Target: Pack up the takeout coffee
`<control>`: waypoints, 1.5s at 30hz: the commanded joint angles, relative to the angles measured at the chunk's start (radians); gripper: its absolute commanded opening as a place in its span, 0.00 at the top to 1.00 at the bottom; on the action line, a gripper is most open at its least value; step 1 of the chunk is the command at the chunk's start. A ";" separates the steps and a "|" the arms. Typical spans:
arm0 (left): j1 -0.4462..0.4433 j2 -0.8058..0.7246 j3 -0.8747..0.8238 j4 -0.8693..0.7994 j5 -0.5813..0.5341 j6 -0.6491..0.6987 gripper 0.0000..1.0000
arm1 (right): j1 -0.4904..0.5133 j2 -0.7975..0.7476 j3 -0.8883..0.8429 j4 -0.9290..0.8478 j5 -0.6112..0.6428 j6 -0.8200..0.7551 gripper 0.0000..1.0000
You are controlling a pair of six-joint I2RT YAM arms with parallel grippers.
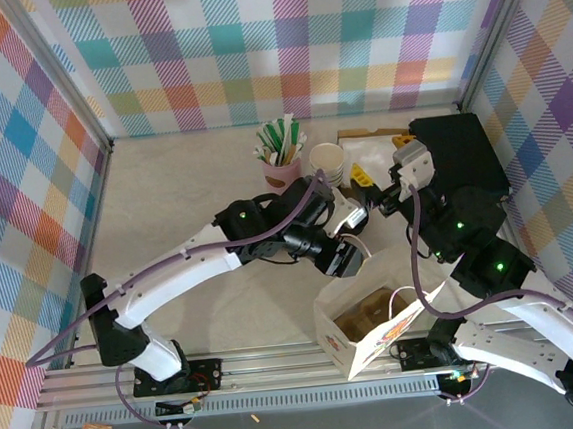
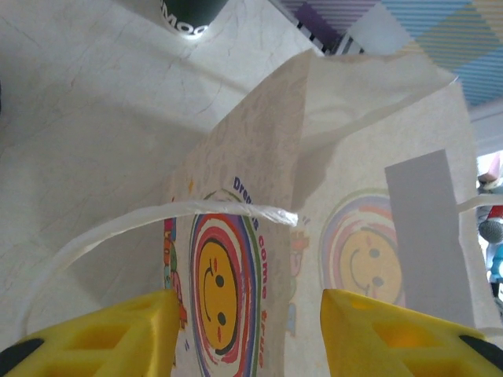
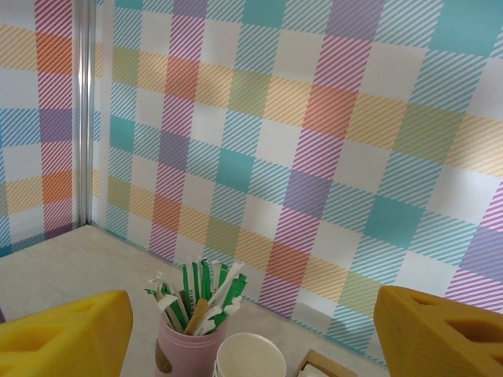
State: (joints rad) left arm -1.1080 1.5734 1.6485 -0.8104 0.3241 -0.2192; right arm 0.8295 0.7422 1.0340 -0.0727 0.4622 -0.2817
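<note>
The takeout coffee is partly in view. A white paper bag (image 1: pixel 377 332) printed with smiley faces stands open near the table's front edge, with a brown insert inside it. My left gripper (image 1: pixel 350 254) hangs just behind the bag's rim. In the left wrist view the bag's printed wall (image 2: pixel 236 283) and its white twisted handle (image 2: pixel 196 212) lie beyond my left gripper (image 2: pixel 247 338), which is open and holds nothing. My right gripper (image 1: pixel 370 192) hovers near the cream cups, open and empty. In its own view the right gripper (image 3: pixel 251 330) faces the checked back wall.
A pink holder of wrapped straws (image 1: pixel 282 160) (image 3: pixel 192 334) stands at the back, with a stack of lidless cream cups (image 1: pixel 329 163) (image 3: pixel 250 357) beside it. A black box (image 1: pixel 457 154) sits at the back right. The dark takeout cup with white lettering (image 2: pixel 185 16) lies beyond the bag.
</note>
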 commanded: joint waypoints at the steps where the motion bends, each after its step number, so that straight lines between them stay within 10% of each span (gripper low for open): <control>1: -0.013 0.025 0.032 -0.069 0.025 0.037 0.51 | -0.013 -0.018 0.036 0.004 -0.005 -0.012 0.20; 7: -0.014 0.052 0.050 -0.098 0.007 0.059 0.61 | -0.031 -0.020 0.044 -0.012 -0.005 -0.022 0.20; 14: -0.014 0.041 0.073 -0.118 -0.059 0.076 1.00 | -0.048 -0.002 0.059 -0.024 -0.018 -0.014 0.19; 45: -0.006 -0.665 -0.136 -0.592 -0.775 -0.042 1.00 | -0.101 0.526 0.390 0.041 -0.276 0.112 0.19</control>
State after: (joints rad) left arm -1.1110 0.9375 1.4895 -1.3212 -0.3553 -0.2359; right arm 0.7361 1.2484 1.3758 -0.0681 0.2153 -0.2008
